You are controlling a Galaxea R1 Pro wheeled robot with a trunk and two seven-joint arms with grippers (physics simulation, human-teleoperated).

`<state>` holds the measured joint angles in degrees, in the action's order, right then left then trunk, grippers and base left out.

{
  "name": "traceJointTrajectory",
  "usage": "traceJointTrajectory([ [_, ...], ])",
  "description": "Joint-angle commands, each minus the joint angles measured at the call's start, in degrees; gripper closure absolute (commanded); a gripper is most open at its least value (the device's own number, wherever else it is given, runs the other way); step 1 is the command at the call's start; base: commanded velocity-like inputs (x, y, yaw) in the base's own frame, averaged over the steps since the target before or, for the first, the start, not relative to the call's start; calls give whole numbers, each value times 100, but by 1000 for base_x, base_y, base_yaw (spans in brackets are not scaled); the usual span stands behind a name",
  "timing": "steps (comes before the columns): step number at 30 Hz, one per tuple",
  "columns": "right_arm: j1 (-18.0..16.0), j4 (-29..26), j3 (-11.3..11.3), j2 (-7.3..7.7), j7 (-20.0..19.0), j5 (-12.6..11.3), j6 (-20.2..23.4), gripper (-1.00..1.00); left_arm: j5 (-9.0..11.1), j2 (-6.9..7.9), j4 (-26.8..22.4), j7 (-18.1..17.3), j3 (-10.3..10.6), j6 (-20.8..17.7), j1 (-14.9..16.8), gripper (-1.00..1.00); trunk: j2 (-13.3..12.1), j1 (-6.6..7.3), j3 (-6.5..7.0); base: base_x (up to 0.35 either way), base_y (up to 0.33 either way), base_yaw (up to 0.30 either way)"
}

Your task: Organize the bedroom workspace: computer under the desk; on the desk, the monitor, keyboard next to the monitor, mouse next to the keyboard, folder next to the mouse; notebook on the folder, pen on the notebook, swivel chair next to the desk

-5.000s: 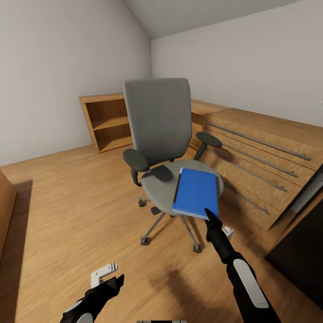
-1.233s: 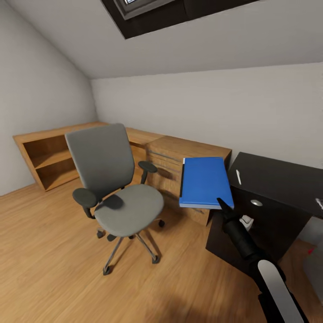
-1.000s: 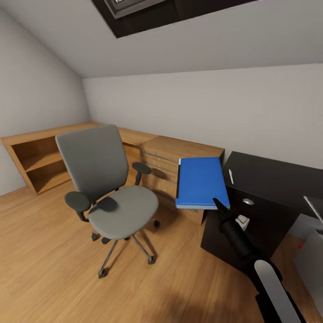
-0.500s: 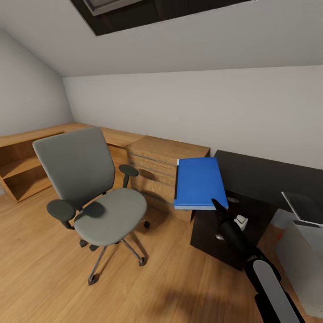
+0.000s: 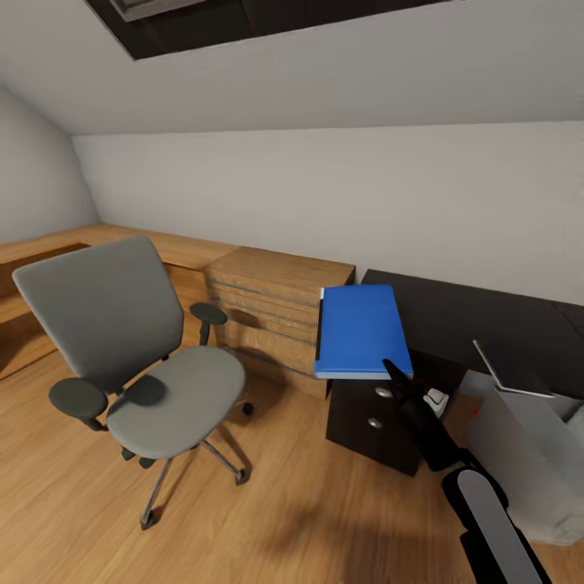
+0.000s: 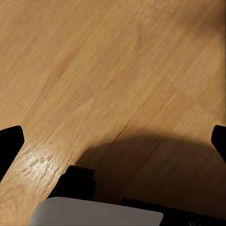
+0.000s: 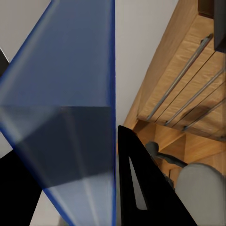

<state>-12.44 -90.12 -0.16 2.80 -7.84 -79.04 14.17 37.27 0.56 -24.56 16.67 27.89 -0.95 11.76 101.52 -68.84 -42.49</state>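
- My right gripper [image 5: 396, 375]: jaws clamped on the near edge of the blue folder [image 5: 358, 329], one black finger [image 7: 141, 188] pressed flat against its side in the right wrist view.
- The folder is held roughly level in the air, in front of the near corner of the black desk [image 5: 462, 316], touching nothing but my jaws.
- My left gripper [image 6: 113, 141]: jaws wide apart, holding nothing, pointed down at the wood plank floor [image 6: 103, 70].
- The desk's black drawer unit [image 5: 375, 410] sits under that corner, beyond the folder.
- The light grey computer [image 5: 531, 454] stands on the floor beside the drawers.
- A thin grey slab [image 5: 509, 369] leans on top of the computer; cannot tell what it is.
- Wooden dresser [image 5: 272, 312] sits against the wall, next to the desk.
- The swivel chair [image 5: 134, 349] stands on the floor, seat bare, well apart from the desk.
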Motion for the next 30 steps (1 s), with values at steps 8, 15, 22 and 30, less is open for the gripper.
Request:
traceJointTrajectory([
  [8, -4, 3, -9, 1, -7, -50, 24, 100, 34, 6, -14, 46, 41, -10, 2, -100, -320, 177, 87, 0, 0, -193],
  [15, -3, 3, -11, 1, -7, -50, 24, 100, 33, 6, -12, 46, 41, -10, 2, -100, -601, 331, 167, 0, 0, -193],
  [22, -4, 3, -19, 1, -4, -50, 24, 100, 28, 4, -12, 46, 41, -6, 2, -100, -881, 485, 247, 0, 0, -193],
  [30, -4, 19, -26, 1, 13, -44, 24, 100, 12, -67, -6, 46, 45, 175, 2, -100, -1202, 660, 339, 0, 0, -193],
])
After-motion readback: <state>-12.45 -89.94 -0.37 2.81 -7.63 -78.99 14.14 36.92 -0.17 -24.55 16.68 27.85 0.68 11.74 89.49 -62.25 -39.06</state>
